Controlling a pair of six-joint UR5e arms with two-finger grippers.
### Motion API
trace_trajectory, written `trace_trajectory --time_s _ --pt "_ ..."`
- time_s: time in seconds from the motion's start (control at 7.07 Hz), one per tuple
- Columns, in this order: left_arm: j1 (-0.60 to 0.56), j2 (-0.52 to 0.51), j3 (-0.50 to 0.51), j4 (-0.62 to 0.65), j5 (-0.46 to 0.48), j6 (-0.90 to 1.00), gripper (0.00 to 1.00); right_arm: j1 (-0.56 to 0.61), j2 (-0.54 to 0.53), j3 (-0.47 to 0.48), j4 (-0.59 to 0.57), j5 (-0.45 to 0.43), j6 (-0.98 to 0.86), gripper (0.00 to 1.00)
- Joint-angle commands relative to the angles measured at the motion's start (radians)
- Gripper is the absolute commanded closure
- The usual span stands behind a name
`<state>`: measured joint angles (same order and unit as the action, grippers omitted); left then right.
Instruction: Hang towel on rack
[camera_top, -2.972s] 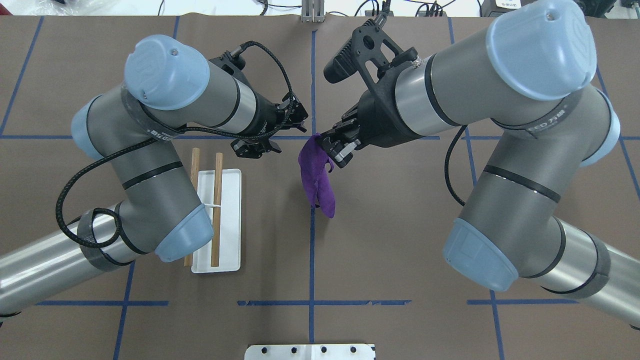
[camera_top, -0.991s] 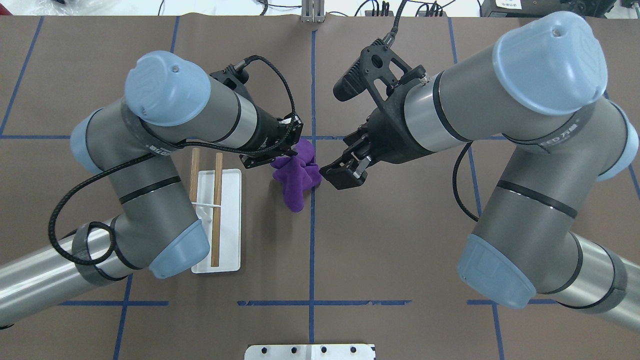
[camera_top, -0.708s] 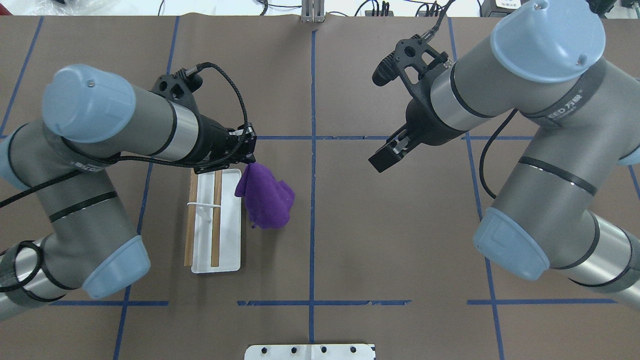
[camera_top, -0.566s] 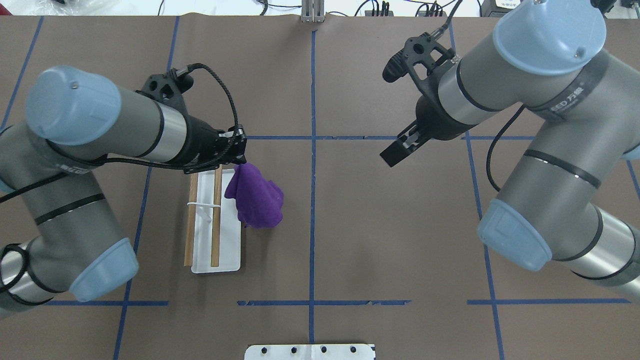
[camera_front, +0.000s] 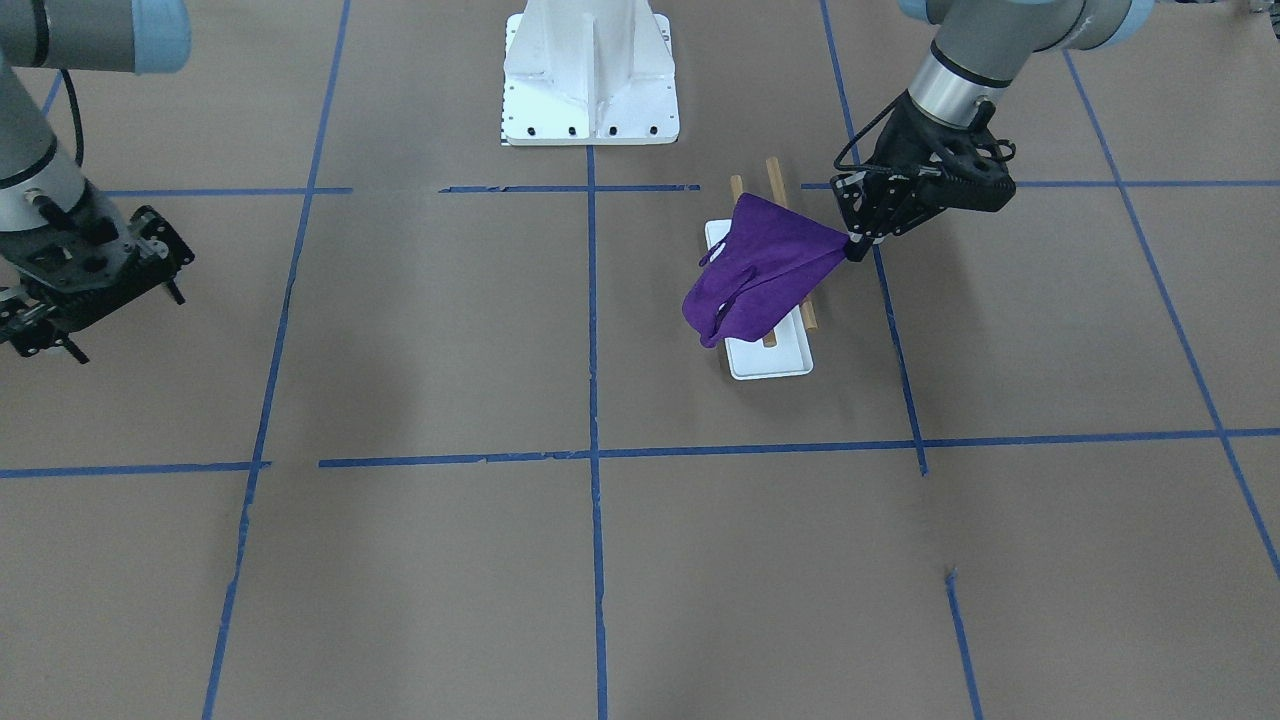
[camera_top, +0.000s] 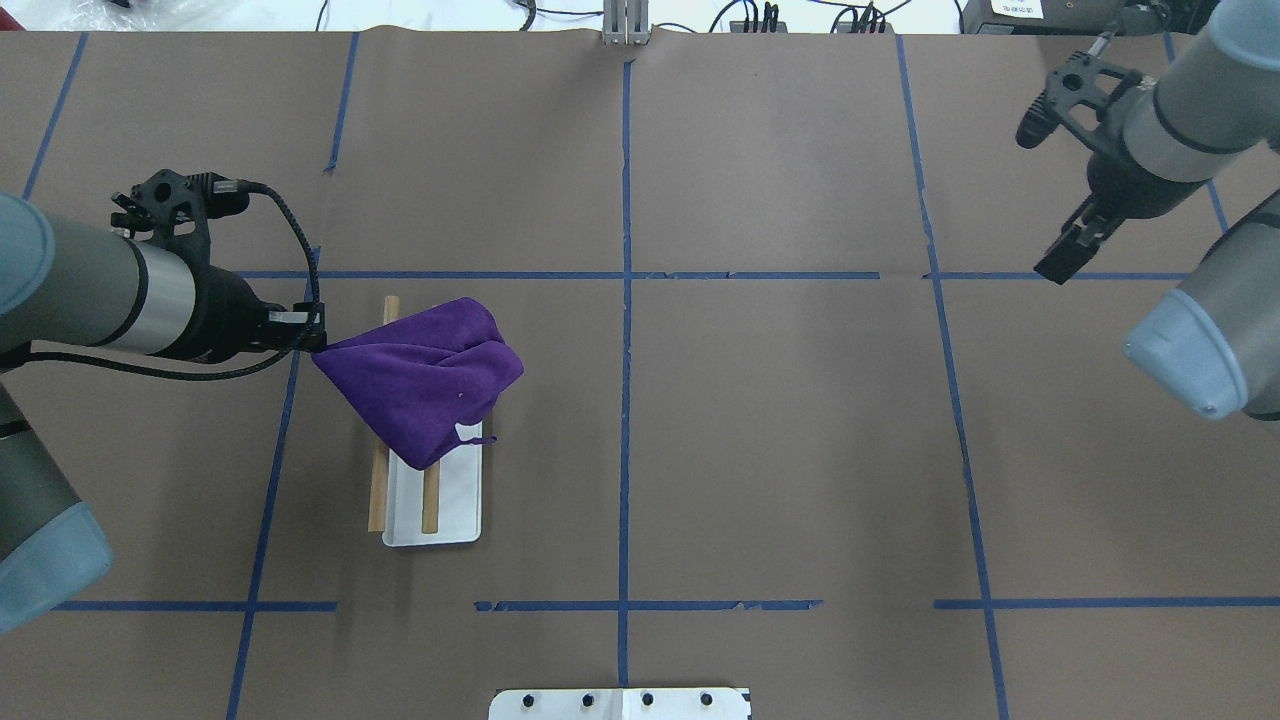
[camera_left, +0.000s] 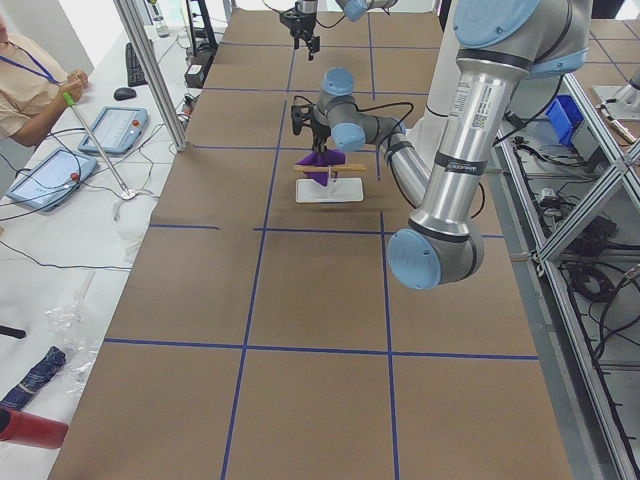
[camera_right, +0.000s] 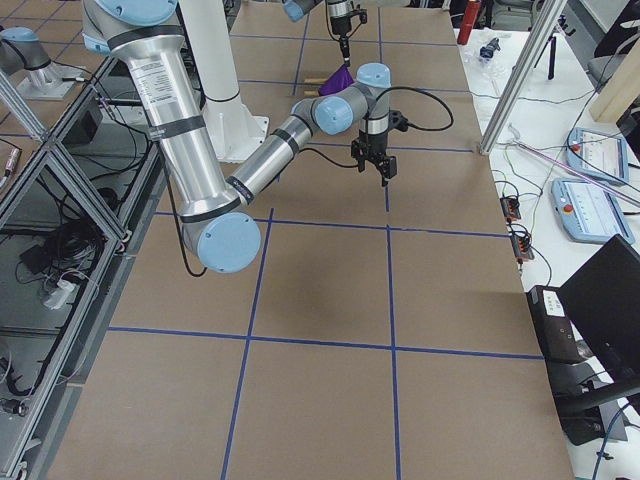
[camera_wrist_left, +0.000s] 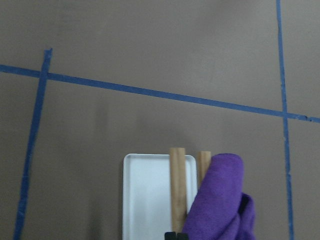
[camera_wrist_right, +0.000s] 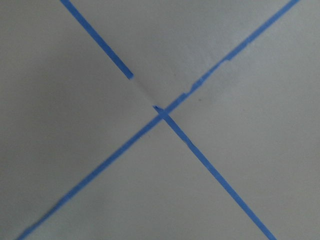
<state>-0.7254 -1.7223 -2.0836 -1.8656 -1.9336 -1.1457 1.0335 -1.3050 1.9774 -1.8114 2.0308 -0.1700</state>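
Observation:
The purple towel (camera_top: 425, 385) lies spread across the far part of the rack's two wooden dowels (camera_top: 378, 495). The dowels stand over the rack's white tray base (camera_top: 455, 505). My left gripper (camera_top: 318, 340) is shut on one corner of the towel, just left of the rack. In the front view the left gripper (camera_front: 853, 245) holds that corner up beside the towel (camera_front: 765, 275) and the tray (camera_front: 770, 362). The left wrist view shows the towel (camera_wrist_left: 220, 200) over the dowels (camera_wrist_left: 177, 185). My right gripper (camera_top: 1058, 265) is open and empty, far off at the right.
A large white metal pedestal base (camera_front: 590, 75) stands at the robot's side of the table, on the centre line. Blue tape lines (camera_top: 626, 300) divide the brown table cover. An operator (camera_left: 35, 75) sits beside the table's far side.
The towel passed from the right gripper to the left one. My left gripper carried it left and across the rack's dowels. The right arm drew back to the far right.

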Motion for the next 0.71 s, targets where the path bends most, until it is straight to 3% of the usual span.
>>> trace_trajectory --time_s 0.0,0.14,0.28,0.57 --pt "-0.012 0.027 0.016 -0.001 0.001 0.106 1.0 0.053 -0.056 -0.003 0.001 0.003 -0.086 0.0" --pt "-0.012 0.023 0.02 -0.001 0.001 0.106 1.0 0.053 -0.056 -0.003 0.003 0.005 -0.085 0.0" --pt "-0.011 0.015 0.026 -0.003 0.002 0.113 0.01 0.054 -0.056 -0.003 0.003 0.005 -0.085 0.0" --pt "-0.012 0.015 0.037 -0.003 -0.001 0.177 0.0 0.103 -0.12 0.0 0.006 0.025 -0.072 0.0"
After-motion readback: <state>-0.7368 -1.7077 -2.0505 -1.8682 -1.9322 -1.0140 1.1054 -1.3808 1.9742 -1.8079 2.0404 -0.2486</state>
